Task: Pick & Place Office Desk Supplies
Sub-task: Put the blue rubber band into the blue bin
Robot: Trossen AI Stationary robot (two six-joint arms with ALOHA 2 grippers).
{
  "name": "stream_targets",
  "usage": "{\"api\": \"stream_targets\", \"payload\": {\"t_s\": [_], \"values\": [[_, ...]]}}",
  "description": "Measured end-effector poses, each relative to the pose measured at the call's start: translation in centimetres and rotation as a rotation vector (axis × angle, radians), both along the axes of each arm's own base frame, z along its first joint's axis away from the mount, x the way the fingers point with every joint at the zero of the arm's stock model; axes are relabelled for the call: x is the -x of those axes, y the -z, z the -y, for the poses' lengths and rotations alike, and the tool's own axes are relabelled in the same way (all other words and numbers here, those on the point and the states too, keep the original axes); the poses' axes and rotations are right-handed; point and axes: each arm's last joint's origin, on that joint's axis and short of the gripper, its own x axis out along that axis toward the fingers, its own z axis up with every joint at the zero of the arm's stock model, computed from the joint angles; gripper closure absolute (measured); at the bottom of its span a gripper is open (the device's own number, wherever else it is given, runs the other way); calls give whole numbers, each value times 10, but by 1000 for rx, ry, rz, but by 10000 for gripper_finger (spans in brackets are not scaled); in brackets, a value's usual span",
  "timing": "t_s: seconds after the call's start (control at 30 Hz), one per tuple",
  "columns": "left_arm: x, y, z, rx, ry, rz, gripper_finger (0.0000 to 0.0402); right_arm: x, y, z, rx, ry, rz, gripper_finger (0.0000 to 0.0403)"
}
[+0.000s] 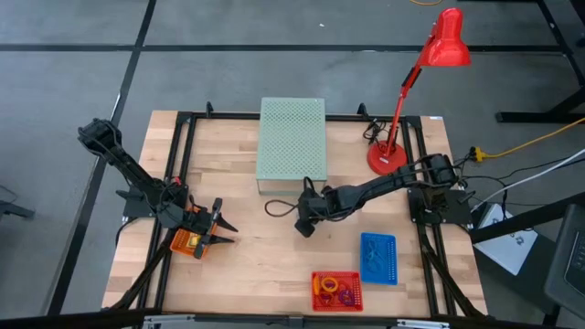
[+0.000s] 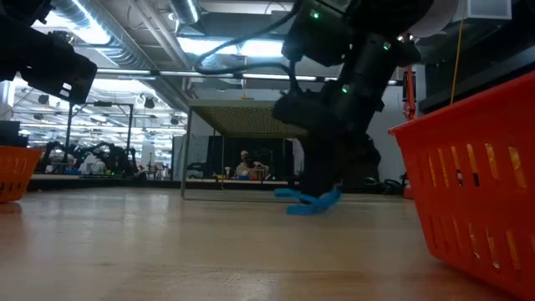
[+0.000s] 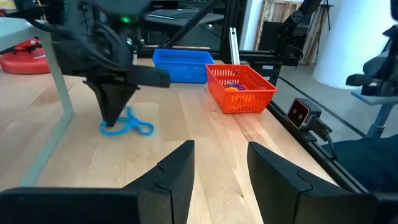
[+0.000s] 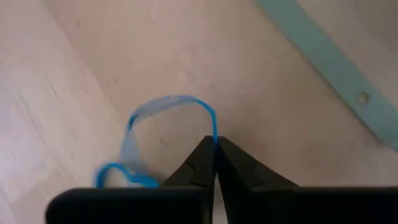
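Right tool (image 4: 215, 146) pinched shut on the blue loops (image 4: 155, 134), low on the counter (image 1: 256, 247) for lifting; left tool (image 3: 221, 165) waits half-open beside its orange basket (image 1: 187, 242)

We see red desk lamp (image 1: 402, 137) at worktop (image 1: 256, 247) far corner, pale green perforated box (image 1: 292, 142) beside it.

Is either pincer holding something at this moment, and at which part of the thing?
The right pincer is shut on the blue loops, pinching one thin strand at the tangle's edge. The left pincer is open and holds nothing.
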Motion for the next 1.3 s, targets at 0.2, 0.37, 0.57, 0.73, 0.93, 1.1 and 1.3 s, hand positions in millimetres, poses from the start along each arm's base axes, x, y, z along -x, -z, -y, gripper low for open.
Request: {"api": "stream_targets", "payload": {"t_s": [0.2, 0.37, 0.57, 0.73, 0.93, 1.1, 1.3], "values": [[0, 2, 0, 6, -2, -23, 258, -11, -21, -1, 52, -27, 11, 397], [0, 3, 0, 7, -3, -26, 258, -28, -50, -9, 95, -78, 100, 399], [0, 3, 0, 8, -2, -26, 258, -37, -72, -19, 72, -141, 166, 401], [0, 2, 0, 8, -2, -25, 258, -36, -72, -24, 62, -159, 158, 401], [0, 3, 0, 8, -2, -26, 258, -34, -71, -28, 44, -174, 145, 402], [0, 2, 0, 15, -3, -27, 258, -32, -71, -35, 34, -184, 144, 402], [0, 2, 0, 15, -4, -27, 258, -20, -77, -53, 73, -182, 121, 403]]}}
